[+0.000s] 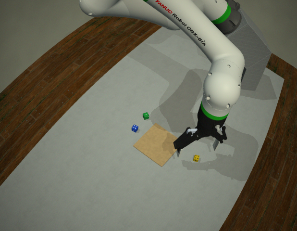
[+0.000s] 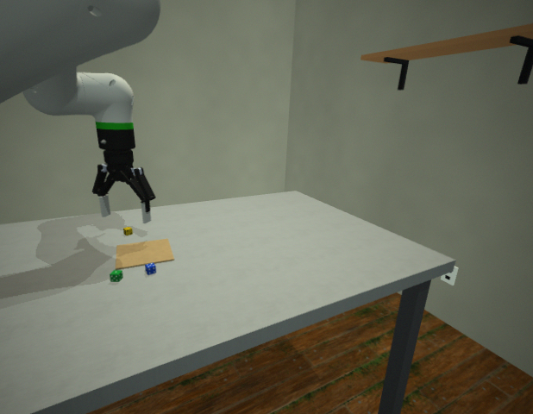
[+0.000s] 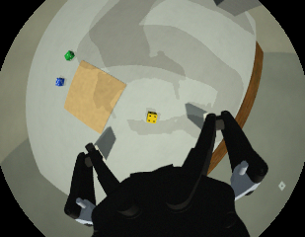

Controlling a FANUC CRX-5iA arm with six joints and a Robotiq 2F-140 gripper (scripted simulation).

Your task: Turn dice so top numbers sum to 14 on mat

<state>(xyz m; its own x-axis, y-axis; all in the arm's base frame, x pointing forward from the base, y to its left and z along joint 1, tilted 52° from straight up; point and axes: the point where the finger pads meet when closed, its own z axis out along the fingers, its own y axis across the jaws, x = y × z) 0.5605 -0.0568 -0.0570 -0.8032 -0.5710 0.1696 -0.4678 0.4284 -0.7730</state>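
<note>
The black two-finger gripper [image 2: 124,212] hangs above the grey table top [image 2: 266,249] with its jaws spread wide and nothing between them, its grey fingertips [image 2: 145,216] pointing down and well clear of the surface. In the wrist view, the small yellow die with dark pips [image 3: 152,118] sits on the bare table just ahead of the gap between the two fingers, off the mat and close to its nearest edge. From above, the same yellow die [image 1: 196,158] lies a little beyond the fingertips, at the edge of the arm's shadow, apart from the flat tan square mat [image 1: 153,145]. The mat lies flat on the table with nothing resting on it; one gripper finger overlaps its corner in the top view, though the exterior view shows the finger held above it rather than touching. On the far side of the mat from the yellow die stand the other two dice, both also on bare table: the small blue die with white pips [image 1: 134,128], just beside one mat edge, and the small green die with white pips [image 1: 145,115], near the mat's corner and a bit farther out. The pips are too small to count reliably. The white robot arm with green bands [image 1: 218,74] reaches across the table from its grey pedestal [image 1: 253,57].
</note>
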